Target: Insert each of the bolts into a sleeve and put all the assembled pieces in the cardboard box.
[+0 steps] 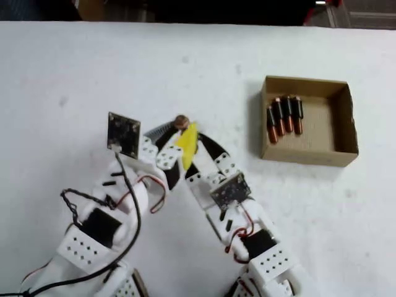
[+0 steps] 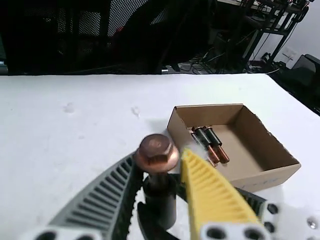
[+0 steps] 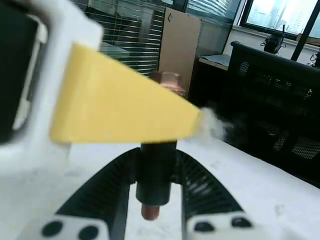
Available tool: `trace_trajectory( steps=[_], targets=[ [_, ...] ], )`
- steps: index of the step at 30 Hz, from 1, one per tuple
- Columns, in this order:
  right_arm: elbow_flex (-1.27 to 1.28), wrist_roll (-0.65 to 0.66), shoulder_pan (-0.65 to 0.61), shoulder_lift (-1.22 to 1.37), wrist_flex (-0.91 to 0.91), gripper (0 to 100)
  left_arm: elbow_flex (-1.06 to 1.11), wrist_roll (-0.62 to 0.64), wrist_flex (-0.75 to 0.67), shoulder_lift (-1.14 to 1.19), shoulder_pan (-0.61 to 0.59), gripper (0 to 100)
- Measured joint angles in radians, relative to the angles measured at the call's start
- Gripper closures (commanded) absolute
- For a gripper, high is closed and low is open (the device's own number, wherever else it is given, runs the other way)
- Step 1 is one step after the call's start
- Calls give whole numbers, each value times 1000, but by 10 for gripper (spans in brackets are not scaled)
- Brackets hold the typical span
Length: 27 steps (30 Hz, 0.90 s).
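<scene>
A copper-headed bolt [image 2: 156, 151] stands upright in a black sleeve [image 2: 160, 200], held above the table's middle. My left gripper [image 2: 159, 167], with one grey ribbed and one yellow finger [image 1: 187, 145], is shut on the bolt just under its head [image 1: 180, 121]. From the other side my right gripper [image 3: 156, 167] has its black fingers shut on the sleeve [image 3: 156, 170]. The bolt's copper tip [image 3: 150, 211] pokes out below the sleeve. To the right lies the cardboard box [image 1: 303, 154] holding several assembled pieces [image 1: 284, 116].
The white table [image 1: 74, 74] stretches bare to the left and behind the arms. The box [image 2: 260, 175] is open-topped, with free floor beside the assembled pieces [image 2: 210, 142]. Both arms reach in from the front edge and meet over the middle.
</scene>
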Motion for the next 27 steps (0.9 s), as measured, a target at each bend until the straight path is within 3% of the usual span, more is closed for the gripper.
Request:
trace_trajectory(
  steps=[10,27],
  targets=[
    [0,0,0,0,0,982,0,-2,38,0,-12,700],
    [0,2,23,0,0,982,-51,-3,38,0,-209,680]
  ],
)
